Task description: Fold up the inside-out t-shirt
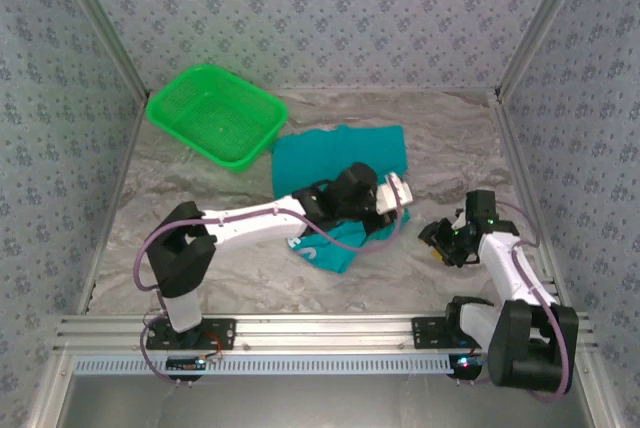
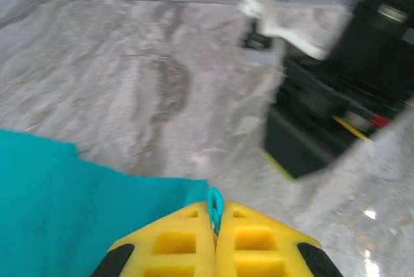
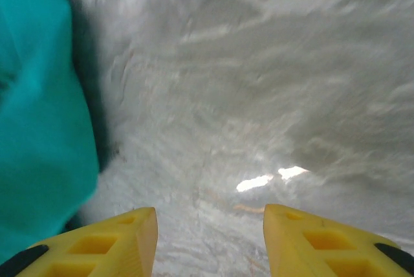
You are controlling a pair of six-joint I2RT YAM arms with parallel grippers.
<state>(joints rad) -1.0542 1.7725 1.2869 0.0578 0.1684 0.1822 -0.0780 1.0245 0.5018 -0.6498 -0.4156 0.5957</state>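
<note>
Grey crinkled table cover, teal t-shirt mid-table (rumpled), green mesh basket far left

A green mesh basket is seen at the far left of the table, set askew on a grey, wrinkled sheet by which the whole tabletop is covered. The sheet's creases are shown blurred in both wrist views, with a bright glare spot in the right one. The space is enclosed by patterned walls, and a metal rail is laid along the near edge.
</note>
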